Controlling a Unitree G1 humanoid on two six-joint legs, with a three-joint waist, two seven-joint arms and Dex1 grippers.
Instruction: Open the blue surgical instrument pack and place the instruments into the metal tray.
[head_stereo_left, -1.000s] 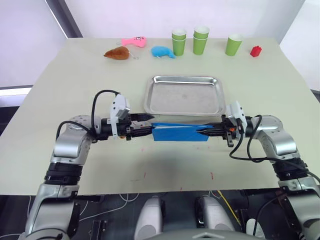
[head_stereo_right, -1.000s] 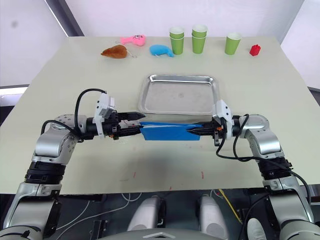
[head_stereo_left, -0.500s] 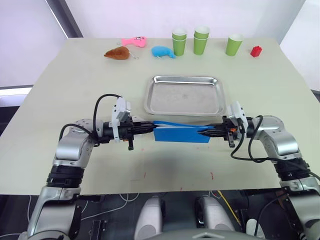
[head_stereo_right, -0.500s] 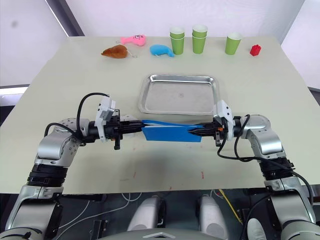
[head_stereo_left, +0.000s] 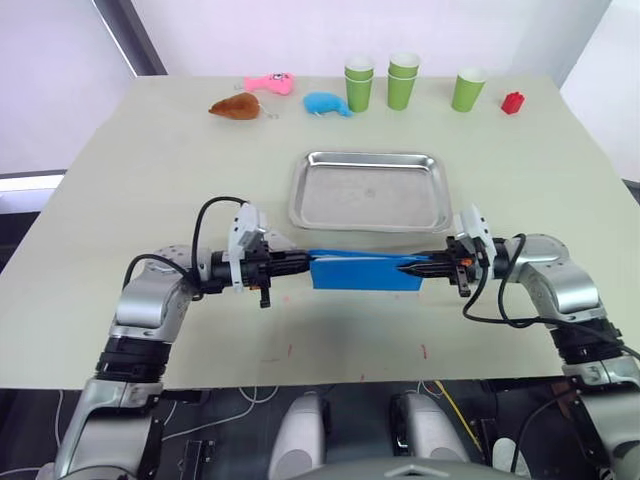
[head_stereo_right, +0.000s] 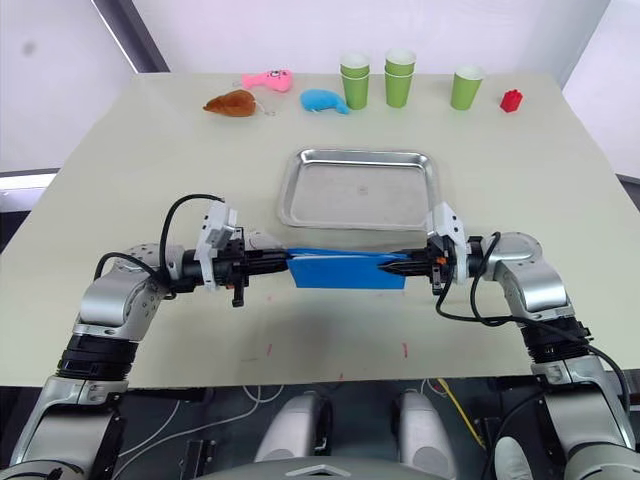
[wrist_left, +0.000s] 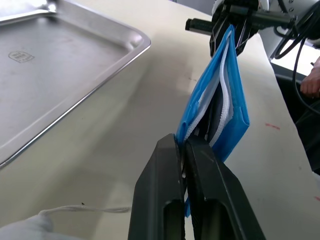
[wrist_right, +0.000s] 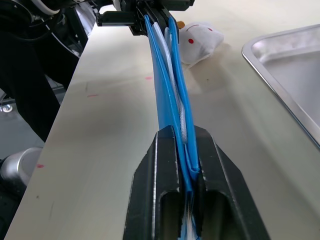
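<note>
The blue surgical instrument pack (head_stereo_left: 362, 270) hangs on edge just above the table, stretched between my two grippers, near the front rim of the metal tray (head_stereo_left: 368, 190). My left gripper (head_stereo_left: 304, 263) is shut on the pack's left end and my right gripper (head_stereo_left: 408, 267) is shut on its right end. In the left wrist view the pack (wrist_left: 220, 102) gapes slightly, showing a white zipper and pale lining. The right wrist view looks along the pack (wrist_right: 167, 80) toward the other gripper. The tray holds nothing. The instruments are hidden inside the pack.
Along the far edge stand five green cups (head_stereo_left: 357, 83) (head_stereo_left: 401, 79) (head_stereo_left: 466, 88), a red block (head_stereo_left: 512, 102), a blue whale toy (head_stereo_left: 325, 104), a pink toy (head_stereo_left: 268, 83) and a brown toy (head_stereo_left: 235, 106). A small white item (wrist_right: 199, 42) lies on the table by my left gripper.
My left gripper has slid right and lowered, now level with the right one. The pack has dropped slightly and hangs flatter between them. The right gripper has hardly moved.
</note>
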